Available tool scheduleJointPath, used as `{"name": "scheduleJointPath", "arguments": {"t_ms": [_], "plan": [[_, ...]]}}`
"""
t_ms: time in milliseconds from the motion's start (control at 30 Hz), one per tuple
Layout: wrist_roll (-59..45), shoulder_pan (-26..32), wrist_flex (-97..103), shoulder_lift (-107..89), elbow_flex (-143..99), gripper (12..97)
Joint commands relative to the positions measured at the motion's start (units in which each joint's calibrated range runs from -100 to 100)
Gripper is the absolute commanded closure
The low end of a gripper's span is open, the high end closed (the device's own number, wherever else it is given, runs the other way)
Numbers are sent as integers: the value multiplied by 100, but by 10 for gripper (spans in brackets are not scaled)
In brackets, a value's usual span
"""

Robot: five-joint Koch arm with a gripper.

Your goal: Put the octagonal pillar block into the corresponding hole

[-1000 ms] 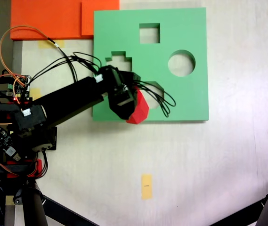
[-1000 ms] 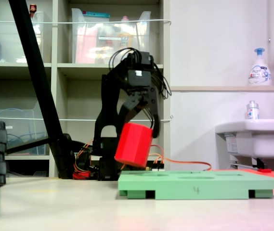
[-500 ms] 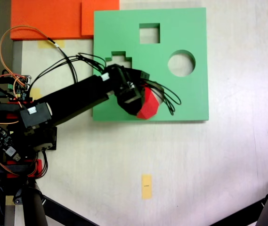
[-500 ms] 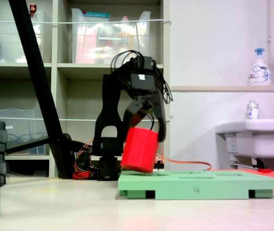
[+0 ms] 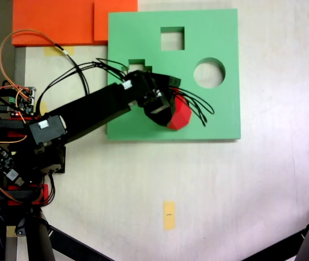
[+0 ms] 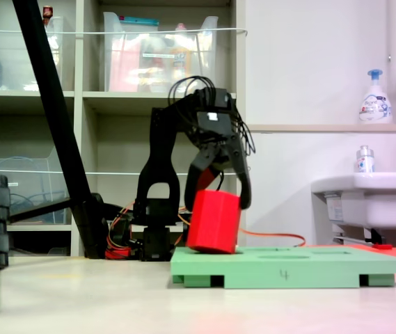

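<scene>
— Block? 
— I have the octagonal pillar block (image 6: 214,221) tilted, lower edge at the green board (image 5: 219,125), over the corresponding hole at the board's 6 o'clock. Looks light, soft foam; gripper (image 6: 224,198) clamps its upper sides.

— Obstacles? 
— Round cutout (image 5: 209,73) at 3 o'clock; wires (image 5: 197,111) draped beside.

gripper (image 5: 171,111) grips red octagonal pillar block (image 5: 179,115) | over green board (image 5: 219,117) | beside round cutout (image 5: 209,73)
</scene>
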Motion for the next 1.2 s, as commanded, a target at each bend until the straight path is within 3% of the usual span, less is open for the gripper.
{"name": "scheduleJointPath", "arguments": {"t_ms": [0,700,1167], "plan": [[29,73,197,-175,371,695],[239,142,159,188,32,694],[-415,225,236,663,42,694]]}}
